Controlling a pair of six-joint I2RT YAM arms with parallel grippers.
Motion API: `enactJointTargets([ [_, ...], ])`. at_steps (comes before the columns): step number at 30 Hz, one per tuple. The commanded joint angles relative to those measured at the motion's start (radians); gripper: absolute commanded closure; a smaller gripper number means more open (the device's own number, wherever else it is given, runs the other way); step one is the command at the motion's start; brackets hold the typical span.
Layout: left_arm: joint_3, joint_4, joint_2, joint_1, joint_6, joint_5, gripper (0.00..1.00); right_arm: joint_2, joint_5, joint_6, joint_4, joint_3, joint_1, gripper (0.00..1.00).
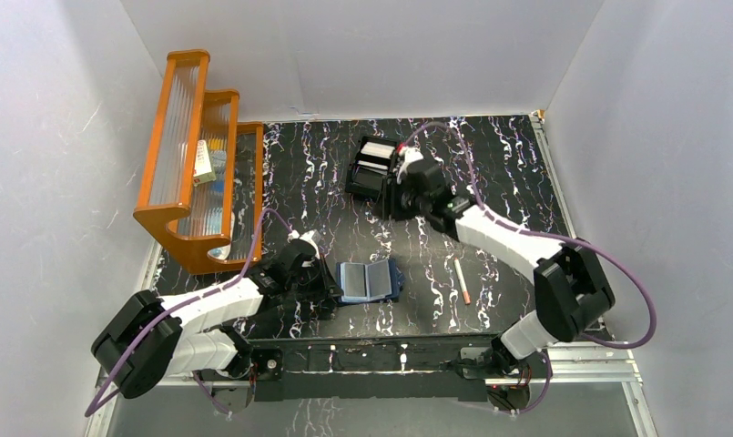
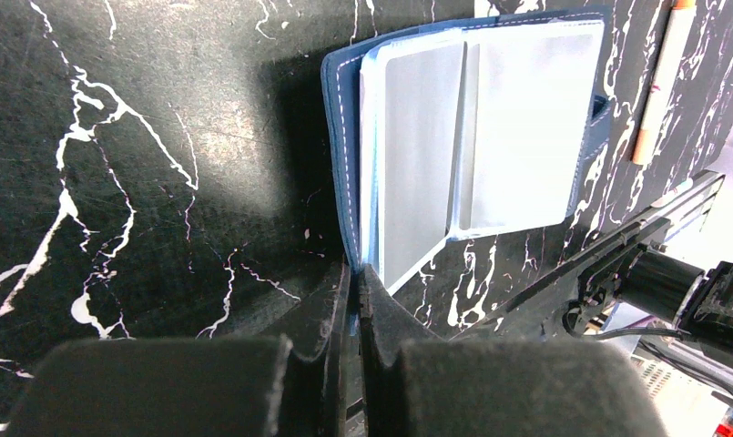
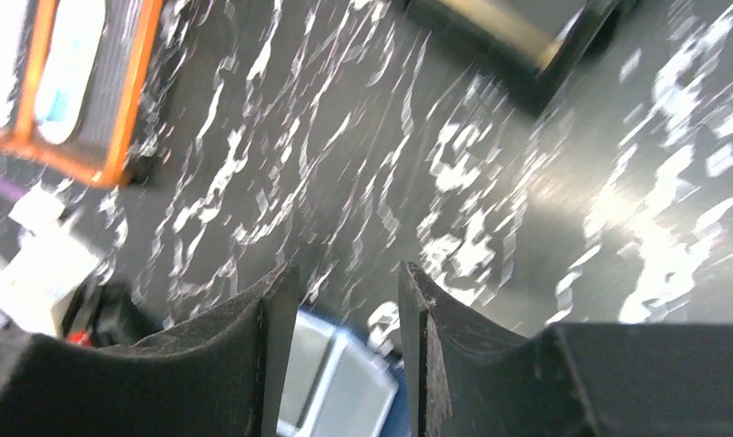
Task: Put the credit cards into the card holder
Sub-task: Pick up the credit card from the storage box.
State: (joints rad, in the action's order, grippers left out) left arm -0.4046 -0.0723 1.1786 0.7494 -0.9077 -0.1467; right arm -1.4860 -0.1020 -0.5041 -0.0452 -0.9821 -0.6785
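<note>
Pinching the left edge of the card holder (image 1: pixel 370 280) with the left gripper (image 1: pixel 333 288); in the left wrist view its fingers (image 2: pixel 330 300) are pressed together with a sliver of blue cover between them. Holder lies open and flat on the black marbled table (image 1: pixel 526 164), front centre, between the two arm bases. Navy cover underneath, pale grey leaves fanned on top; can't tell whether those pale panels are cards or empty sleeves

Right gripper (image 1: pixel 392 196) is at the back of the table, just beside the black box (image 1: pixel 362 182), well apart from the holder. Right wrist view is blurred, but the fingers (image 3: pixel 271 337) stand apart with only tabletop and a bit of the holder showing through the gap, so open and gripping nothing

Credit cards (image 1: pixel 377 148): white ones show in the far end of the box; count not readable

Thin pale stick (image 1: pixel 463 280) lies on the table to the right of the holder, apart from it. Orange rack (image 1: pixel 198 155) stands at the back left
</note>
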Motion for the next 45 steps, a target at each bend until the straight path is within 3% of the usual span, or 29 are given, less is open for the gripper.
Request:
enactJointTargets([
  [1, 0.008, 0.012, -0.041, 0.004, 0.018, -0.006, 1.00, -0.102, 0.071, 0.302, -0.082, -0.206, 0.061, 0.47],
  [11, -0.010, 0.061, -0.089, 0.004, 0.040, 0.014, 1.00, -0.455, 0.171, 0.759, -0.106, -0.599, 0.087, 0.48],
  [23, -0.010, 0.077, -0.128, 0.004, 0.054, 0.025, 1.00, -0.662, 0.157, 1.164, -0.019, -0.700, 0.090, 0.47],
  [27, -0.009, 0.075, -0.127, 0.004, 0.054, 0.025, 1.00, -0.709, 0.213, 1.222, -0.008, -0.731, 0.090, 0.48],
  [33, -0.004, 0.068, -0.119, 0.004, 0.049, 0.021, 1.00, -0.777, 0.259, 1.247, 0.009, -0.802, 0.093, 0.58],
  [45, -0.008, 0.071, -0.114, 0.004, 0.049, 0.025, 1.00, -0.832, 0.297, 1.235, 0.058, -0.877, 0.110, 0.61],
])
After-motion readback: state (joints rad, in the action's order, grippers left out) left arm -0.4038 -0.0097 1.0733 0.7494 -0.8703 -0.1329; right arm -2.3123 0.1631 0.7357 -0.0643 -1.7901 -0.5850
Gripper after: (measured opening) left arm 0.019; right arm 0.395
